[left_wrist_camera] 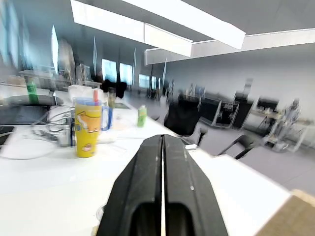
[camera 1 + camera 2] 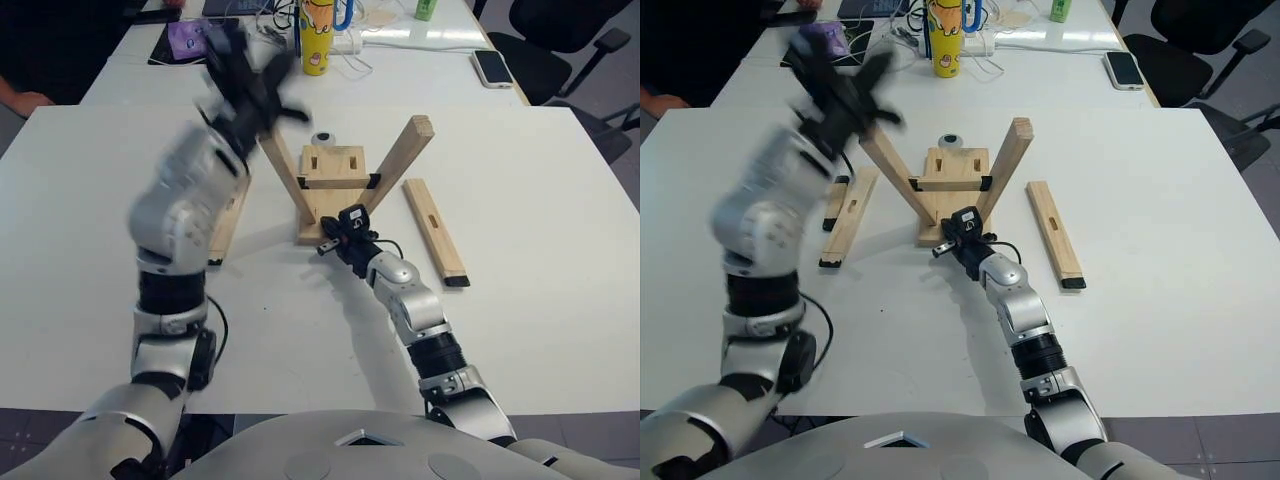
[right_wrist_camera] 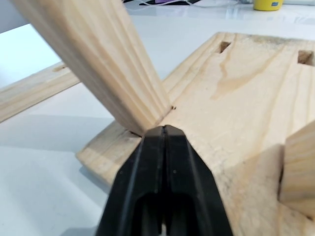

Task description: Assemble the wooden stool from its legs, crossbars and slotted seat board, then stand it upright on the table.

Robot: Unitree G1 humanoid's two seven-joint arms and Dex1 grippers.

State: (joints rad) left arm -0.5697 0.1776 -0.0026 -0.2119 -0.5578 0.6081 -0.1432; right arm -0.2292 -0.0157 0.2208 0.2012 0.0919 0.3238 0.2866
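The slotted seat board [image 2: 318, 215] lies flat on the white table [image 2: 540, 300]. Two legs rise from it in a V, the left leg [image 2: 288, 172] and the right leg [image 2: 402, 158], with a crossbar [image 2: 338, 183] between them. My right gripper [image 3: 163, 129] is shut and empty, its tip touching the seat board at the foot of the left leg [image 3: 98, 54]. Raised and blurred, my left gripper [image 2: 262, 95] is beside the top of the left leg, its fingers [image 1: 142, 177] pressed together on nothing. A loose leg [image 2: 435, 232] lies right of the stool. Loose pieces [image 2: 848, 215] lie to the left.
A small round object [image 2: 322, 138] sits just behind the seat board. On the far desk stand a yellow cup [image 2: 317, 40], a tablet [image 2: 190, 38], a phone [image 2: 492, 68] and cables. An office chair [image 2: 560, 40] is at the back right.
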